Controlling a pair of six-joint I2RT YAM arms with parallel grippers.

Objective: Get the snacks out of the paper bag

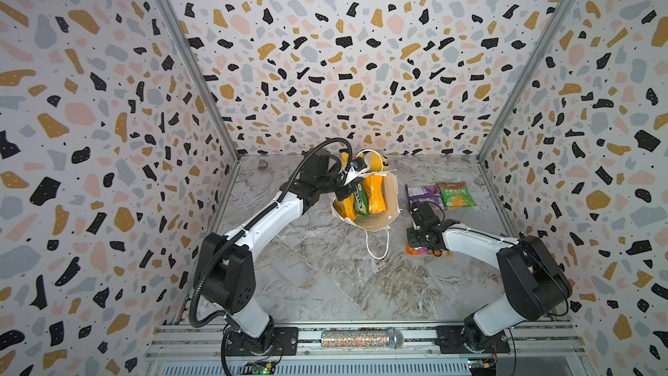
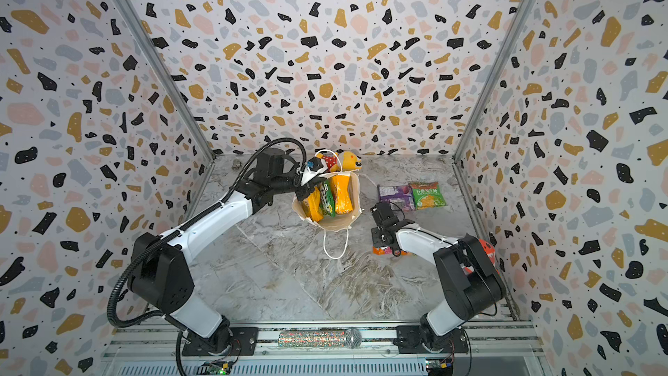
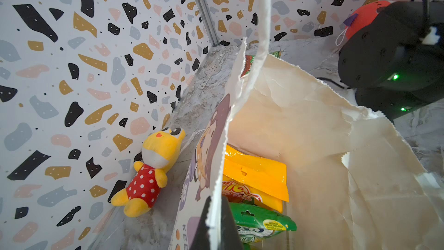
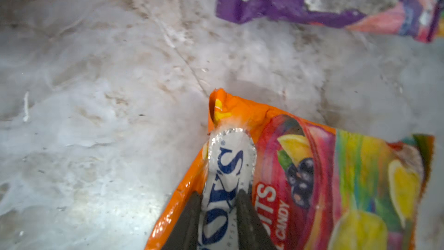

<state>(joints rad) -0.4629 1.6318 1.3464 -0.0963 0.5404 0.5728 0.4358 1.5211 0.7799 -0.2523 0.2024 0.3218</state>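
The left fingers (image 3: 230,227) are clamping shut on the printed wall of the paper bag (image 3: 312,140), right at its serrated rim, pulling the mouth open. The bag is standing on the desk (image 1: 325,269) left of centre, with the yellow plush toy (image 3: 149,171) lying behind it.

Bag contents, standing on edge and touching: an orange-yellow packet (image 1: 342,207), a green FOX'S packet (image 1: 360,202) and a second orange-yellow packet (image 1: 376,193). Judgement: the paper is thin and creasing, so the bag is probably relying on that pinch to stay open.

The right fingers (image 4: 249,220) are standing a little apart over the logo of an orange FOX'S packet (image 4: 336,176) lying flat on the desk. Whether they are pinching the film or only touching it, I cannot tell.

A purple packet (image 1: 423,193) and a green packet (image 1: 456,195) are lying flat beyond it, side by side and touching.

Handling judgement: the packets are looking light, the film glossy and likely slippery, the filling loose. The flat top seal facing the bag mouth is looking like the best place to take hold, not the bulging middle.
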